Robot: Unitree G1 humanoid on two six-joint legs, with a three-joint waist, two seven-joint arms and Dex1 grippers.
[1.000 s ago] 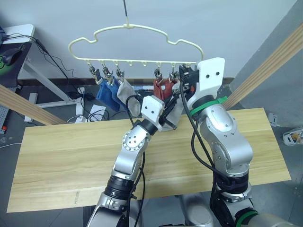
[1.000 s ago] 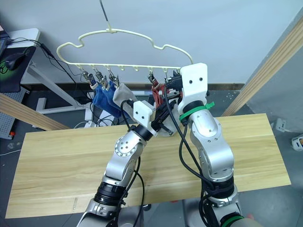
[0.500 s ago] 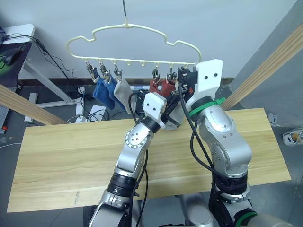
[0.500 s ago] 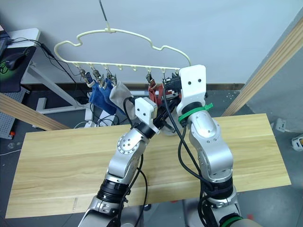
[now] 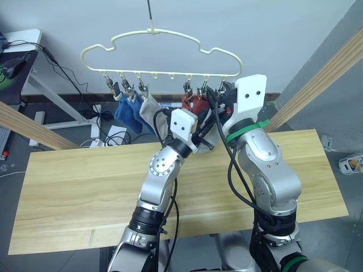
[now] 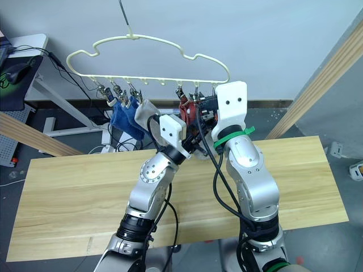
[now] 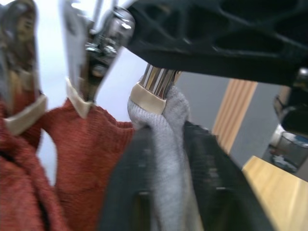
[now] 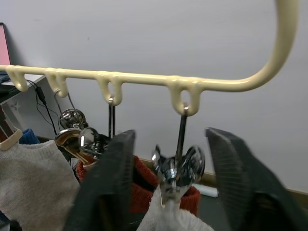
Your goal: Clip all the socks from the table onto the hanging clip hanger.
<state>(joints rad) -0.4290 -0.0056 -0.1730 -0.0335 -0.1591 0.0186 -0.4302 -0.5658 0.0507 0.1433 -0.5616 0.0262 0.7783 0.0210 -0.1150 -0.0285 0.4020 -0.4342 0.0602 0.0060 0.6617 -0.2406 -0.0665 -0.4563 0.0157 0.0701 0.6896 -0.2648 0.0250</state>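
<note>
Fingers of the left gripper (image 7: 161, 192) are opening around a grey sock (image 7: 166, 159), just below the metal clip (image 7: 153, 89) that bites its top edge. Fingers of the right gripper (image 8: 177, 185) stand apart, one on each side of that last clip at the hanger's right end, apparently without touching it. That grey sock hangs at the right end of the pale-yellow hanger (image 5: 161, 35), which dangles from a thin hook in front of the grey wall. Just beside it to the left hang two rust-red socks (image 5: 193, 105), each under its own clip. After a few bare loops, another grey sock (image 5: 148, 109) and two blue socks (image 5: 127, 109) hang together at the hanger's left part. Both arms reach up from the near side and meet at the right end of the clip row, the left gripper lower and the right one above it. Below them lies the long light wooden table (image 5: 74, 181). Wooden beams slant past at the right and at the left. Behind the hanger, cables trail on the dark floor, and a desk with a black mouse (image 5: 14, 63) stands at the far left.
</note>
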